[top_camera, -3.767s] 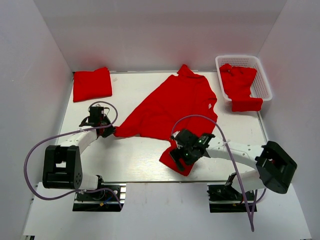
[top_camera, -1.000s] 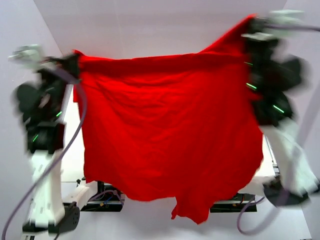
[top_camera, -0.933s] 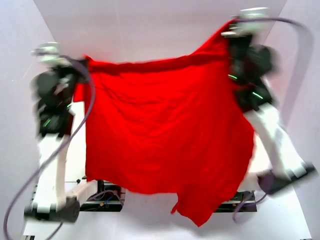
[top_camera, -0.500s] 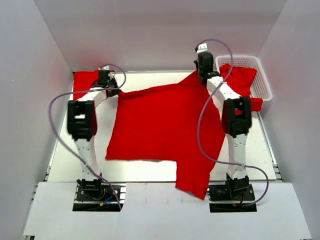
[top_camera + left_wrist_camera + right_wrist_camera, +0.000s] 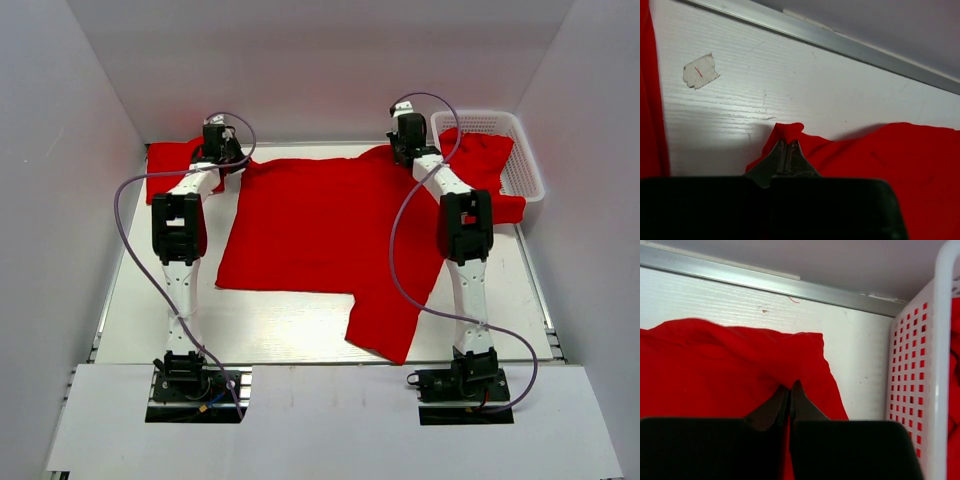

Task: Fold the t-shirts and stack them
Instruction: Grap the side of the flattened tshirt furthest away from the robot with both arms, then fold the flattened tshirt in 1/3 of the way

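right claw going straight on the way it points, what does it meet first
The right claw pinches the t-shirt; past that fold, probably the metal rail, depth unclear.

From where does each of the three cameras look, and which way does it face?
Top external: above and behind the bases, facing down at the white table; both whole arms show.
Left wrist: on the left arm, facing the far metal rail; left gripper shut on the spread red cloth t-shirt.
Right wrist: likewise; right gripper pinches that shirt, white plastic lattice basket at right.
Shared: all three show that shirt.
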Robot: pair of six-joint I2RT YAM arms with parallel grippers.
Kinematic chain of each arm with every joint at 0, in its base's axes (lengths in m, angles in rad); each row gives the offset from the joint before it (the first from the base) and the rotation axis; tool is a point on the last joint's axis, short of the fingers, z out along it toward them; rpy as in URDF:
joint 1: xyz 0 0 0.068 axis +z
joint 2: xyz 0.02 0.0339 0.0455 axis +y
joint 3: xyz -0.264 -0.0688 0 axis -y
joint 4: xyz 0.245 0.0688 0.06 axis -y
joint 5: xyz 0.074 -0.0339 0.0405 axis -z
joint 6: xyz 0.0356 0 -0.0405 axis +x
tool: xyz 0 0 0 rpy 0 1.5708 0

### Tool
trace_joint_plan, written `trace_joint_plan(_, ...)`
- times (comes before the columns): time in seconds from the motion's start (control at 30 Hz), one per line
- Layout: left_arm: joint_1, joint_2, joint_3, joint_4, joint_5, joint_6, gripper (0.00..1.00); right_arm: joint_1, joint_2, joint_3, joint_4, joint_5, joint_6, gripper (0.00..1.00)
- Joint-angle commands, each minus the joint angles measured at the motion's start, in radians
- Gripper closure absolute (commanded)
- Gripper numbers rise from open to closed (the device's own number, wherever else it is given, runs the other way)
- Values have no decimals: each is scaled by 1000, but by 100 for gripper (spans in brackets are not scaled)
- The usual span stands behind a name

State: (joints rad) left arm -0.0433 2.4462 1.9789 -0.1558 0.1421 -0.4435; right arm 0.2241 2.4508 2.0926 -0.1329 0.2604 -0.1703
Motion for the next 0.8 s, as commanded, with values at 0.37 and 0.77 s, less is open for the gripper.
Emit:
trace_joint_plan(0.37,-4,-135,95,-33,-58,9,100,-48,-222,-42,3,-76,48,100)
trace_joint_plan(0.77,-23,-210,86,-117,-263,-3,100,-71,-227,-39,-25,-118,43,100)
